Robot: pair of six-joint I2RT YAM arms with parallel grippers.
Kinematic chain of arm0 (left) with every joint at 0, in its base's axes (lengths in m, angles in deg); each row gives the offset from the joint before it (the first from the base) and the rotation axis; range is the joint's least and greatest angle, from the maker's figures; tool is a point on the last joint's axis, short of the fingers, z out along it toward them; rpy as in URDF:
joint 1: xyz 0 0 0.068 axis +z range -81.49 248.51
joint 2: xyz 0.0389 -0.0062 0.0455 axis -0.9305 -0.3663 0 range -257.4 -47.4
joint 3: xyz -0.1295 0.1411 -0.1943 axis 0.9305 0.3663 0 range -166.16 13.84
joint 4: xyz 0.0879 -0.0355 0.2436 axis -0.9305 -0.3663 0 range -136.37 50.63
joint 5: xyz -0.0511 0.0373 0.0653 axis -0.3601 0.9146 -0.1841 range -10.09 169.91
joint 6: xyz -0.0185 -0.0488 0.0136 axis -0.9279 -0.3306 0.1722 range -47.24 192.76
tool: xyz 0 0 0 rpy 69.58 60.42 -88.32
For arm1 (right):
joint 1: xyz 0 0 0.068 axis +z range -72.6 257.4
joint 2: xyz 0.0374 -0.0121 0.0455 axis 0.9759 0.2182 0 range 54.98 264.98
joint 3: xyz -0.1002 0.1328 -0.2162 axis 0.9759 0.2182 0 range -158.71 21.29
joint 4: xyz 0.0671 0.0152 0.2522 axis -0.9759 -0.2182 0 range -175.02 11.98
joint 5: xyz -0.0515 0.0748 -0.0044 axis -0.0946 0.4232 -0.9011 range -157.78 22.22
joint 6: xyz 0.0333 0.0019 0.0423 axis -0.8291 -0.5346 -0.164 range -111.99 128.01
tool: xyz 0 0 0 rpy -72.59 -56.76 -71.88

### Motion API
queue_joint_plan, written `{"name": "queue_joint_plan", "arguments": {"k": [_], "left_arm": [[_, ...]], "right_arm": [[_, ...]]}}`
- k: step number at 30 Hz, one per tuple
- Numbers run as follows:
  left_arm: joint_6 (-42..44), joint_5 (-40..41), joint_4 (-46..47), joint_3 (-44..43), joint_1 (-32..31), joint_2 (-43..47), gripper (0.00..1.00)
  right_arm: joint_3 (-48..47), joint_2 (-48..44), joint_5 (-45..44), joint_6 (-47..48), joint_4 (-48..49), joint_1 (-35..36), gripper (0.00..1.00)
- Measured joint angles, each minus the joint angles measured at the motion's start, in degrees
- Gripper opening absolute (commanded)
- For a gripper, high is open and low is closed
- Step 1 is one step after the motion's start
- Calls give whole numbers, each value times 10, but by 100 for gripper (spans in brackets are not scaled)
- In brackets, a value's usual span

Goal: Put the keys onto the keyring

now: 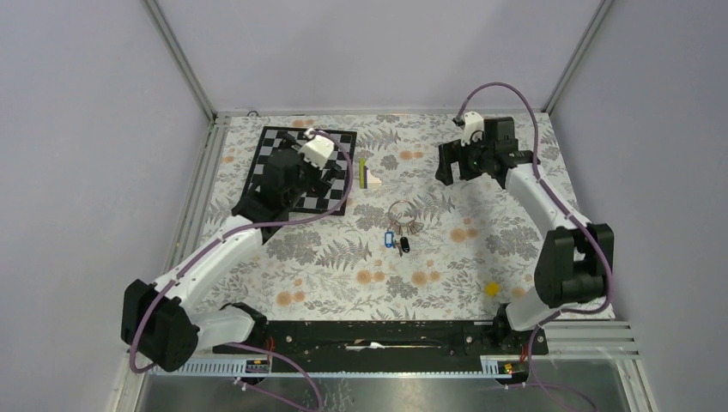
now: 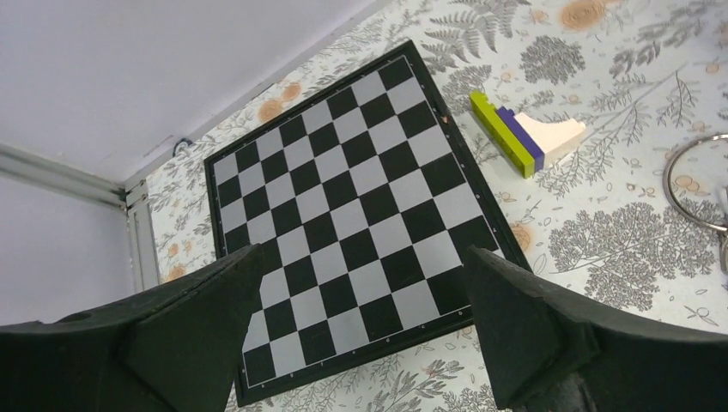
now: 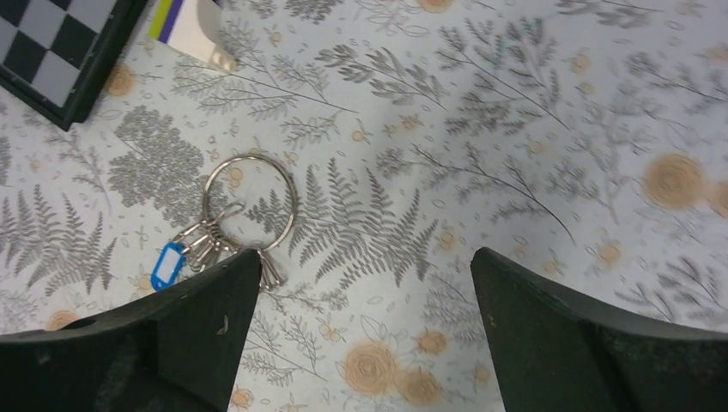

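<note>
Honestly, the tricky part is all still ahead.

Right wrist view first: the right end effector (image 3: 365, 257) hangs above the fern-print surface (image 3: 515, 129), jaws spread wide with nothing between them. The keyring (image 3: 251, 202) lies flat, off to the left of the gap. The blue-tagged key (image 3: 167, 264) sits right against its fan of small metal pieces. I can't tell from here if it's threaded on or only touching.

Left wrist view: the left end effector (image 2: 362, 257) is also wide apart and holding nothing. It hovers over the chessboard (image 2: 343, 215), with a stack of blocks (image 2: 528, 146) just past the board's edge. Only an arc of the ring peeks in at the right edge.

Top view: both keys lie just on the near side of the ring, the black key (image 1: 404, 245) beside the blue one, roughly midway between the two arms. A yellow block (image 1: 491, 289) lies well apart from them.

What could go wrong, my guess: the ring is thin wire lying flat, so the jaws may skate over it or shove it along. The keys are tiny and close together, so one pinch could catch both or flick one away. And the left arm is aimed at the board, so its camera barely sees the ring.
</note>
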Motion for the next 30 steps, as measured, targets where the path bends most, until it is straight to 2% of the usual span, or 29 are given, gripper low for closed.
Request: {"name": "queue_joint_plan", "arguments": {"k": [4,8,13,23,30], "left_arm": [[-24,-22,7,11,31,37,99],[-45,-66,27,27,66,62,99],[-76,-114,61,90,115,76,99],[-150,-226,72,117,269,75,99],[-158,-249,81,167,292,126,99]], "right_arm": [[63,-88,-58,-5,13,0,100],[179,-223,-108,-9,68,-1,100],[273,-351,-149,-11,115,-1,100],[334,-395,-178,-11,136,-1,100],[334,-437,-160,-14,132,-1,100]]}}
